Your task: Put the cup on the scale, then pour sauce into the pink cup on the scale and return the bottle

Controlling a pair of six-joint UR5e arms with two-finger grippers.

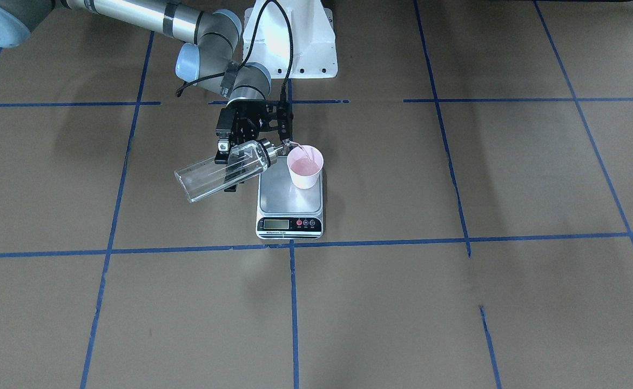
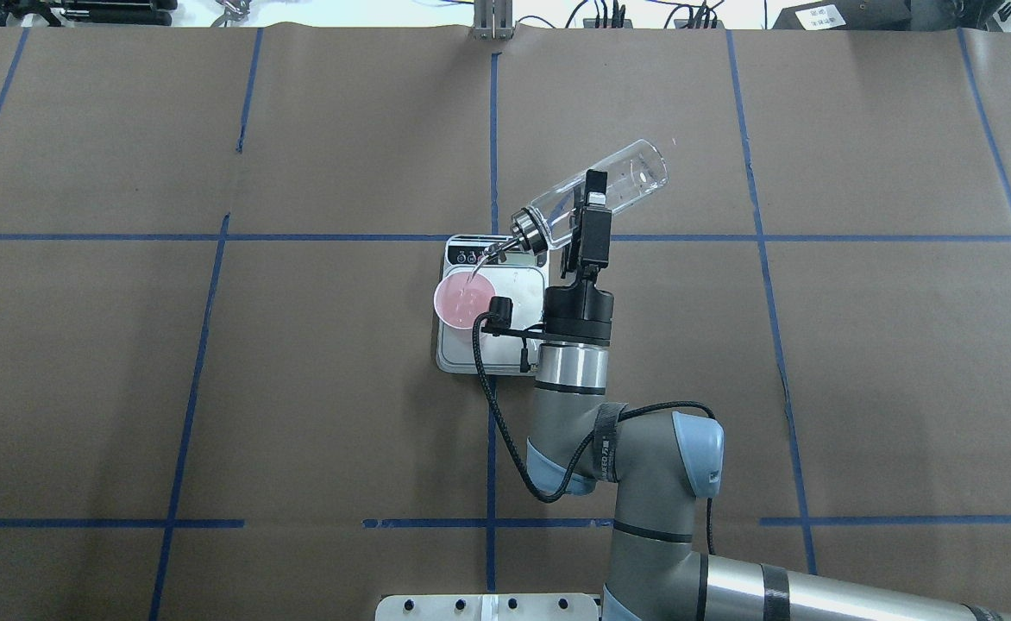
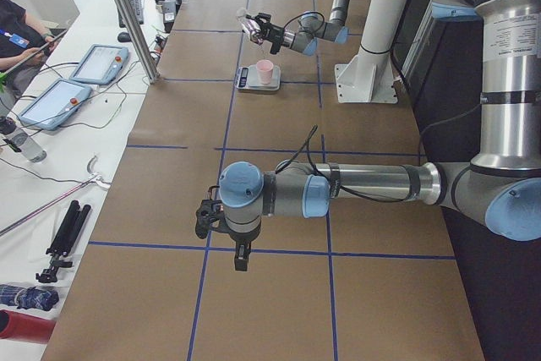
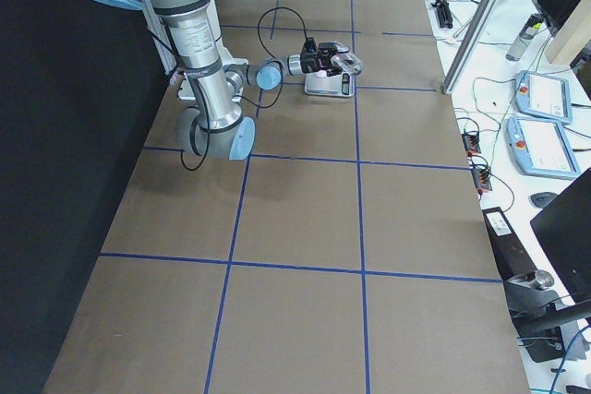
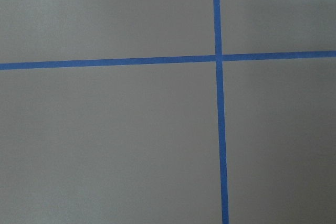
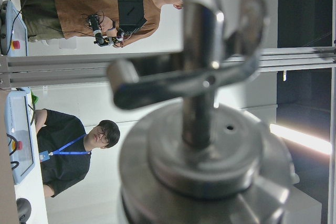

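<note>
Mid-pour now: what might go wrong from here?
The cup stands near the scale platform's edge, so a nudge from the bottle may tip it off. The sauce streams in just inside the cup's rim and might miss if the right end effector shifts.

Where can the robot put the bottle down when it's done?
Bare paper spreads on both sides of the scale and between it and the far edge. It's crowded only at the scale, where cup, bottle and right gripper meet.
</note>
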